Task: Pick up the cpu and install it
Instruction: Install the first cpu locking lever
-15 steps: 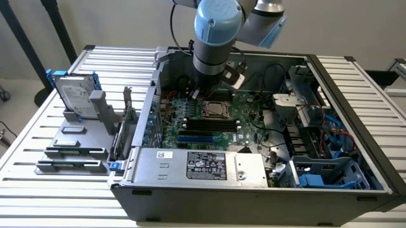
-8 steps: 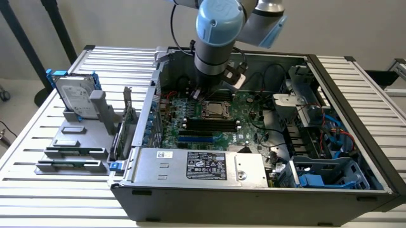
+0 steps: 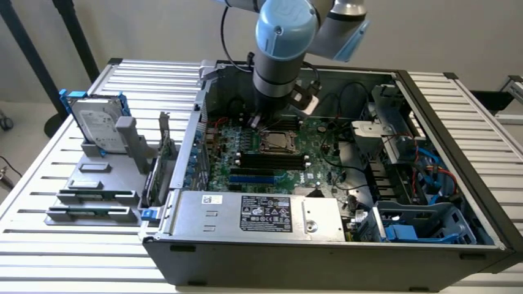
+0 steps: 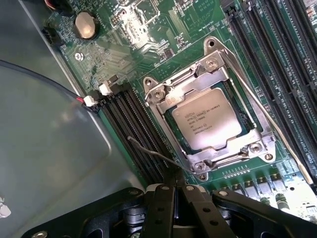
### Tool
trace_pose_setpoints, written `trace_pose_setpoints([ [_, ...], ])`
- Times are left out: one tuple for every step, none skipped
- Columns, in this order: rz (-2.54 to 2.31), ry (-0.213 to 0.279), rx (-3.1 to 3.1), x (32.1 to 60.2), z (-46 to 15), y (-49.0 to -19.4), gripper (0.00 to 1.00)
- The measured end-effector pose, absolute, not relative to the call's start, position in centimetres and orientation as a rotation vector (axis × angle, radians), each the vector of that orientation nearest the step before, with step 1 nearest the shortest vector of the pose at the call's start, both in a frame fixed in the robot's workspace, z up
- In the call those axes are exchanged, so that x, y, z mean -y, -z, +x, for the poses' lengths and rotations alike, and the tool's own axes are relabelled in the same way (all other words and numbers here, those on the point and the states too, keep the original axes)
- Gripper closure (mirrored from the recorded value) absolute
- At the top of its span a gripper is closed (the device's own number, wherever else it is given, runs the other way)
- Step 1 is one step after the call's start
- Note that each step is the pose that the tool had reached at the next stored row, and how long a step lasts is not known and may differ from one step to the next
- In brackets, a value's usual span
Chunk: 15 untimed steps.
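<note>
The cpu (image 4: 210,120), a silver-grey square with printed text, lies flat in the motherboard socket, and a metal retaining frame (image 4: 161,96) sits around its edges. In the exterior view the cpu (image 3: 276,141) is at the middle of the green board inside the open case. My gripper (image 4: 174,191) is shut, its black fingers pressed together with nothing visible between them, just beside the socket's corner. A thin wire lever (image 4: 148,151) runs along the socket edge up to the fingertips. The gripper (image 3: 265,120) hangs from the arm just above the board.
Dark memory slots (image 4: 130,116) flank the socket on both sides. A coin battery (image 4: 85,25) sits on the board. The case walls (image 3: 327,257) and power supply (image 3: 261,214) hem in the board. On the exterior view's left stand a hard drive in a blue bracket (image 3: 98,125) and a grey fixture (image 3: 94,196).
</note>
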<state>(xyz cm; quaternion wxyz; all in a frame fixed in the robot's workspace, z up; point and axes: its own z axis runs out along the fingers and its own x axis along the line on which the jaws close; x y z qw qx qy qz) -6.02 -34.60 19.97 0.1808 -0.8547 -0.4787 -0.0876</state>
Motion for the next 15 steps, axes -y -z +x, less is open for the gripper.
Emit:
trace_pose_setpoints([
  [-2.414,0.247,1.352,34.60,-5.97,-19.96,0.89],
  [-2.414,0.248,1.352,34.60,-5.95,-19.94,0.89],
  [-2.414,0.248,1.352,34.60,-5.94,-19.91,0.89],
  [-2.414,0.248,1.352,34.60,-5.94,-19.89,0.89],
  [-2.414,0.247,1.352,34.60,-5.94,-19.87,0.89],
  [-2.414,0.247,1.352,34.60,-5.93,-19.84,0.89],
  [-2.415,0.246,1.352,34.60,-5.93,-19.82,0.89],
  [-2.415,0.245,1.352,34.60,-5.93,-19.81,0.89],
  [-2.415,0.244,1.352,34.60,-5.93,-19.81,0.89],
  [-2.415,0.243,1.352,34.60,-5.93,-19.80,0.89],
  [-2.415,0.241,1.351,34.60,-5.93,-19.79,0.89],
  [-2.415,0.240,1.351,34.60,-5.93,-19.79,0.89],
  [-2.415,0.238,1.351,34.60,-5.92,-19.79,0.89],
  [-2.415,0.236,1.350,34.60,-5.92,-19.79,0.89],
  [-2.415,0.234,1.350,34.60,-5.91,-19.79,0.89],
])
